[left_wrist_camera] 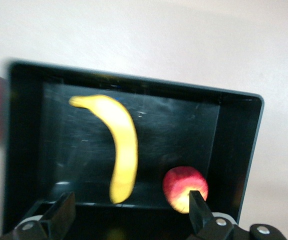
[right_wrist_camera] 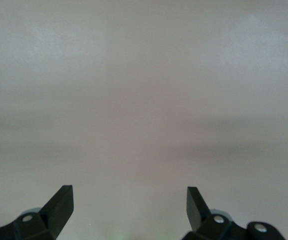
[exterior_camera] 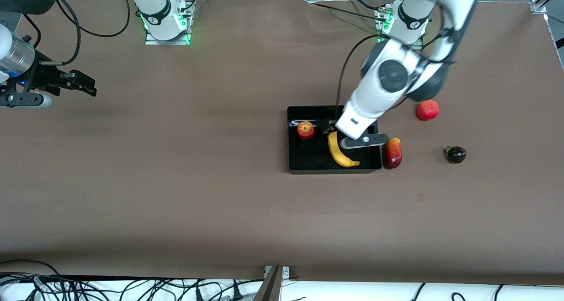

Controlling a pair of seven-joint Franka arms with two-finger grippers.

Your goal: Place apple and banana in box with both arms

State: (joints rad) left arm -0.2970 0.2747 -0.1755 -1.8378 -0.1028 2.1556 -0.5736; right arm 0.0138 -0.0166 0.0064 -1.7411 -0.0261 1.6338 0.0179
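The black box [exterior_camera: 330, 170] sits mid-table, toward the left arm's end. Inside it lie the red-and-yellow apple [exterior_camera: 305, 130] and the curved yellow banana [exterior_camera: 340, 151], apart from each other. My left gripper [exterior_camera: 329, 128] is moving well above the box between them, open and holding nothing. In the left wrist view the banana [left_wrist_camera: 121, 145] and apple [left_wrist_camera: 184, 189] rest on the floor of the box [left_wrist_camera: 133, 80], past my open left gripper [left_wrist_camera: 131, 212]. My right gripper [exterior_camera: 83, 84] waits open over the table at the right arm's end. The right wrist view shows this gripper [right_wrist_camera: 128, 205] over bare table.
A dark-red-and-yellow mango-like fruit [exterior_camera: 392, 153] lies just outside the box wall toward the left arm's end. A plain red round fruit [exterior_camera: 427, 110] and a small dark purple fruit [exterior_camera: 455, 154] lie farther that way. Cables run along the table's near edge.
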